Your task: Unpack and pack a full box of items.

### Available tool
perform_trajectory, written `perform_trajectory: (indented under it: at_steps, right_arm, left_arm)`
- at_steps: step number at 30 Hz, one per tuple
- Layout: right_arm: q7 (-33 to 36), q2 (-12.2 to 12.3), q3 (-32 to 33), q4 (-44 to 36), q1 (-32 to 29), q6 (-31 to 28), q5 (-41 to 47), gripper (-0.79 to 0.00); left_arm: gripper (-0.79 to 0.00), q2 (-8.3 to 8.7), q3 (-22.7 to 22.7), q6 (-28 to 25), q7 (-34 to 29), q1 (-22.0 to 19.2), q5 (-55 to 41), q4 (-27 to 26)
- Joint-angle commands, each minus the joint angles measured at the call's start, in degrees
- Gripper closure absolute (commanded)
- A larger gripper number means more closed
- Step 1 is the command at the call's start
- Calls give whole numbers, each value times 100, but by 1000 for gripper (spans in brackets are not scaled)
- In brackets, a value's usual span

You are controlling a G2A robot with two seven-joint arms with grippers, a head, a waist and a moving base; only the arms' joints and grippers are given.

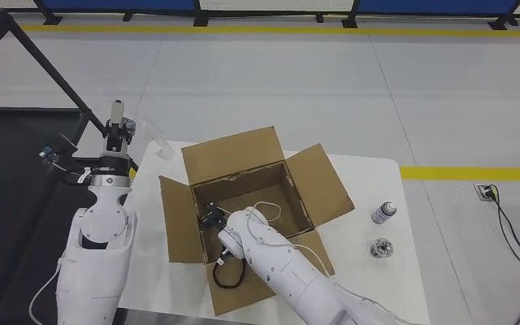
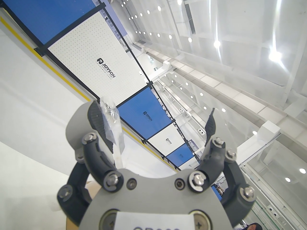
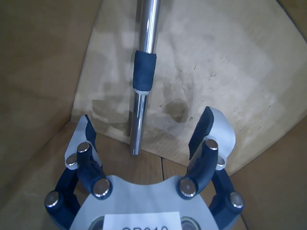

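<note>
An open cardboard box (image 1: 244, 154) stands in the middle of the white table (image 1: 366, 276), flaps spread. My right gripper (image 1: 211, 218) is down inside it by the left wall, open (image 3: 146, 130). Just ahead of its fingers a chrome rod (image 3: 146, 32) with a dark blue band (image 3: 144, 72) leans against the box wall, its lower end on the box floor; nothing is held. My left gripper (image 1: 119, 114) is raised at the table's far left corner, pointing upward, open (image 2: 153, 120). A scrap of clear plastic (image 2: 112, 125) clings to one finger pad.
Two small cans stand on the table right of the box, one with a dark cap (image 1: 383, 213) and one nearer the front (image 1: 379, 246). A clear plastic piece (image 1: 158, 142) hangs from my left gripper over the table's back left corner. The box's flaps overhang the table around it.
</note>
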Motion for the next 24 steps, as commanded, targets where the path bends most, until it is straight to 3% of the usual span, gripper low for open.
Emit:
perform_trajectory:
  at_steps: [1, 4, 11, 24]
  right_arm:
    - [-37, -33, -7, 113, 34, 37, -18, -382]
    - [-214, -72, 16, 219, 79, 138, -13, -240]
    - [-411, -115, 99, 403, 190, 585, -76, 0]
    - [-430, -60, 440, 785, 413, 257, 229, 0]
  left_arm:
    - [-785, -1, 4, 5, 0, -22, 8, 25]
    - [-785, -2, 14, 28, -2, -56, 22, 62]
    - [-785, -10, 60, 51, -14, -131, 36, 138]
    - [-785, -18, 103, 34, -9, -219, 87, 237]
